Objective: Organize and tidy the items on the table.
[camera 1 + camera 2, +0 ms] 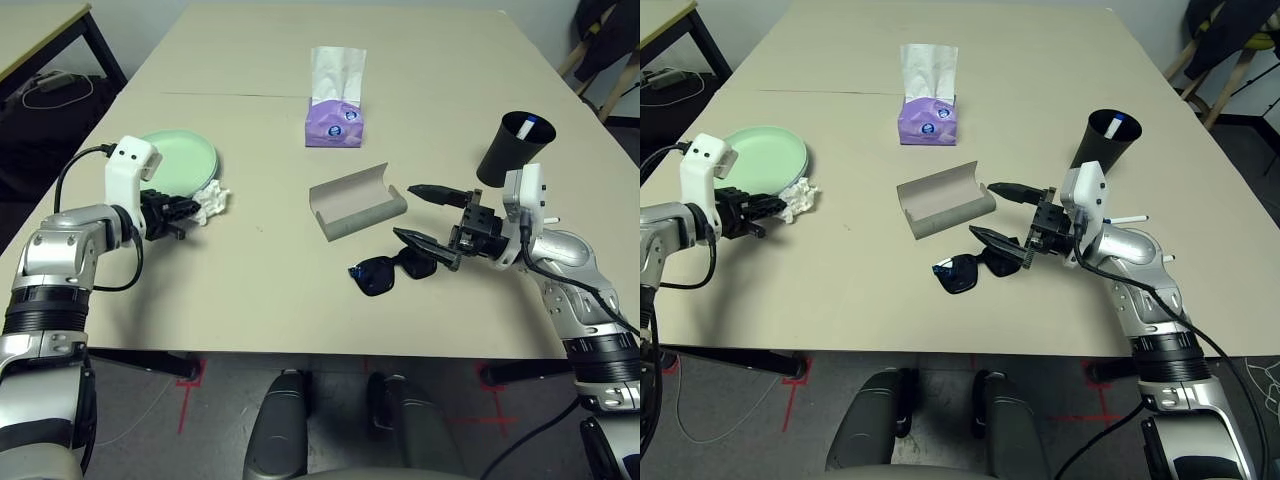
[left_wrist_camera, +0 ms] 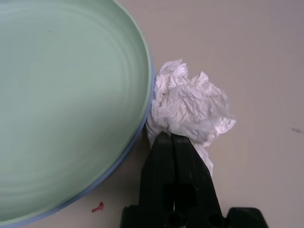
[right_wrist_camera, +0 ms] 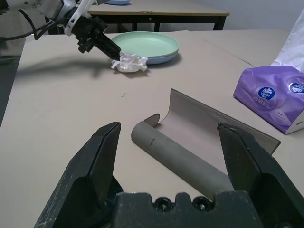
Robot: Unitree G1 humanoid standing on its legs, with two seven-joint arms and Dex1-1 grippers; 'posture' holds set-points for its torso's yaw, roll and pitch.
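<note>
My left gripper [image 1: 188,211] is shut on the edge of the crumpled white tissue wad [image 2: 190,102], which lies on the table [image 1: 250,290] against the rim of the pale green plate [image 1: 180,162]. A pale blue plate [image 2: 124,151] shows as a rim under the green one. My right gripper [image 1: 403,211] stands open with nothing between its fingers, beside the right end of the open grey glasses case [image 1: 355,205] and just above the black sunglasses [image 1: 385,272]. The black cup [image 1: 515,148] stands behind my right wrist. A small white pen [image 1: 1130,218] lies by my right wrist.
A purple tissue box [image 1: 335,115] stands at the table's middle, behind the case. A dark-legged side desk [image 1: 45,40] is at the far left. The table's front edge runs close below the sunglasses.
</note>
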